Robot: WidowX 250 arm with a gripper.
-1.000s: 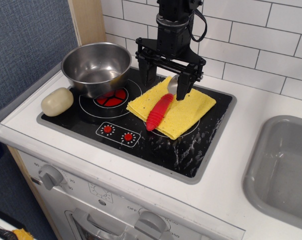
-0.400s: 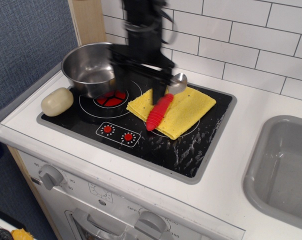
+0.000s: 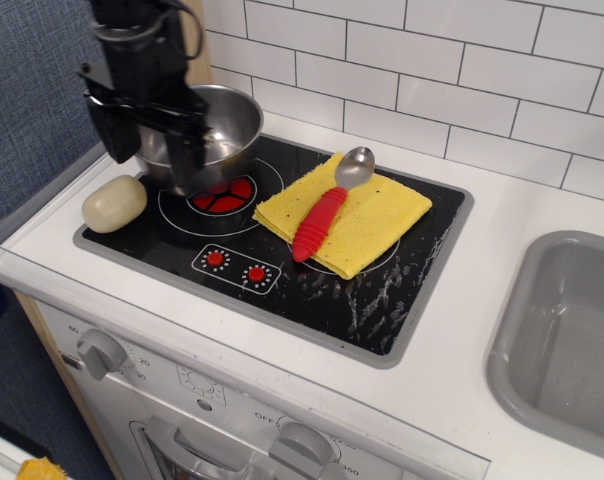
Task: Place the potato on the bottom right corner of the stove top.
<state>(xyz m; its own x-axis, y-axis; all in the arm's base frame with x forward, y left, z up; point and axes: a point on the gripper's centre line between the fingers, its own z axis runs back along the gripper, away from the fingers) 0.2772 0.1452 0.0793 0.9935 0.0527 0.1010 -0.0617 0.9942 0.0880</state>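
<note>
- The end effector (image 3: 152,142) hangs with fingers apart — empty, above the potato (image 3: 114,203).
- The potato lies at the stove top's (image 3: 382,290) left edge — beside the steel bowl (image 3: 222,120).

White tiled wall (image 3: 502,70) behind a white counter (image 3: 462,330), blue wall (image 3: 42,90) at left.

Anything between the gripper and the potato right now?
Nothing. In the only view, the open gripper hangs just above and right of the potato; only bare stove top edge and counter show between. The bowl sits behind.
</note>
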